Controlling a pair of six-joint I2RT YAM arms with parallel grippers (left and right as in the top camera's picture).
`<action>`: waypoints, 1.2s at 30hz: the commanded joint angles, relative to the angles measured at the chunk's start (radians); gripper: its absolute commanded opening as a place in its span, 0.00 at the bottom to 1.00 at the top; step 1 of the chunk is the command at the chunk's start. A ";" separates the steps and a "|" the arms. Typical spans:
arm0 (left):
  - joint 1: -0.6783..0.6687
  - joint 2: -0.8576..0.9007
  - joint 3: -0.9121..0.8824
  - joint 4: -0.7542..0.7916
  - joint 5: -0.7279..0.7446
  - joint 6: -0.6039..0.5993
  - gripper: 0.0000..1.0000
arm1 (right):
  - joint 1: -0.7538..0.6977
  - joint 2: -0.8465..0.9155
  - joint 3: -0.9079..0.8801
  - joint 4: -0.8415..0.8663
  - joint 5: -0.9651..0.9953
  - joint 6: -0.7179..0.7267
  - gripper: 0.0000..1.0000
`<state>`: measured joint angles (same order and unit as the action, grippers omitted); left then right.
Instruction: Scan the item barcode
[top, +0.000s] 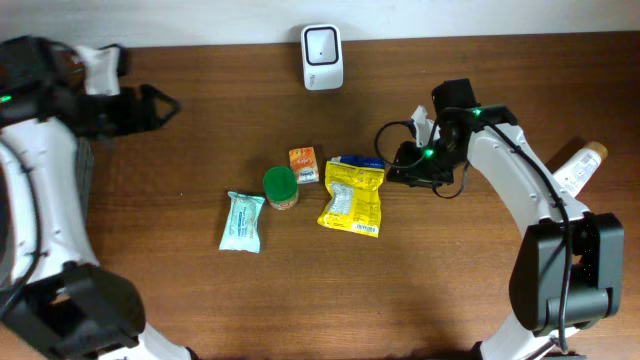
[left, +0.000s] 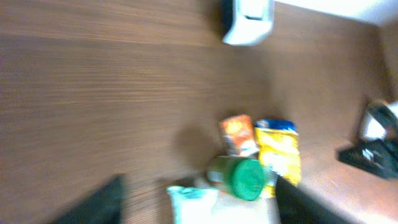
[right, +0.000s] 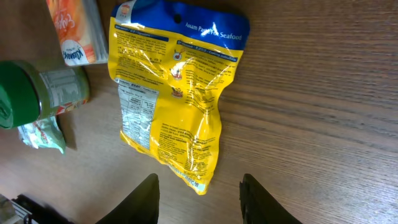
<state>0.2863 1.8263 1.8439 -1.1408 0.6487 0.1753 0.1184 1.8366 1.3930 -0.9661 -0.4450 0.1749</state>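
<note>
The yellow pouch (top: 352, 198) with a blue top lies flat in the middle of the table, printed side up. It fills the right wrist view as the yellow pouch (right: 174, 93). My right gripper (top: 392, 168) hovers just right of it, and in its own view the right gripper (right: 200, 186) is open, empty, one pouch corner just ahead of the jaws. The white scanner (top: 322, 57) stands at the back edge. My left gripper (top: 170, 104) is far off at the back left; the blurred left wrist view shows the left gripper (left: 199, 183) open and empty, high above the items.
Left of the pouch are an orange packet (top: 303, 164), a green-lidded jar (top: 280, 185) and a teal packet (top: 242, 221). A white bottle-like thing (top: 578, 167) lies at the right edge behind the right arm.
</note>
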 joint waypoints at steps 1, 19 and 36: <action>-0.167 0.040 0.002 -0.002 0.023 -0.028 0.00 | -0.039 0.005 -0.009 -0.011 -0.001 -0.014 0.36; -0.705 0.414 -0.024 0.064 -0.145 -0.340 0.00 | -0.199 0.006 -0.039 -0.031 -0.232 -0.161 0.24; -0.692 0.489 0.021 0.142 -0.025 -0.279 0.00 | -0.200 0.006 -0.140 0.054 -0.233 -0.160 0.25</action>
<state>-0.4187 2.3451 1.8317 -0.9825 0.6403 -0.1307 -0.0837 1.8374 1.2583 -0.9134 -0.6609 0.0223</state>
